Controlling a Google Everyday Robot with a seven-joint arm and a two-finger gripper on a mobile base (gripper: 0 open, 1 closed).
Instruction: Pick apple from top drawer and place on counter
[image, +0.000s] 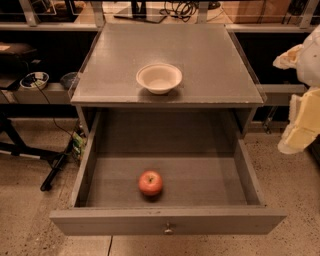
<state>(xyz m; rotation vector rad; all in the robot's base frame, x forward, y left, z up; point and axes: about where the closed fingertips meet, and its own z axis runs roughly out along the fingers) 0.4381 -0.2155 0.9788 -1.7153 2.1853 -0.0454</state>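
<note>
The top drawer (167, 220) is pulled fully open below the counter (200, 60). The red apple (150, 183) lies on the drawer floor, near the front and slightly left of centre, stem up. My gripper (300, 125) is a pale, cream-coloured shape at the right edge of the camera view. It hangs beside the cabinet's right side, well above counter height, well apart from the apple and holding nothing that shows.
A white bowl (159, 78) stands on the counter near its front edge. Light-wood shelving with cables and clutter (175, 10) runs behind the cabinet. Black stand legs (55, 172) lie on the speckled floor to the left of the drawer.
</note>
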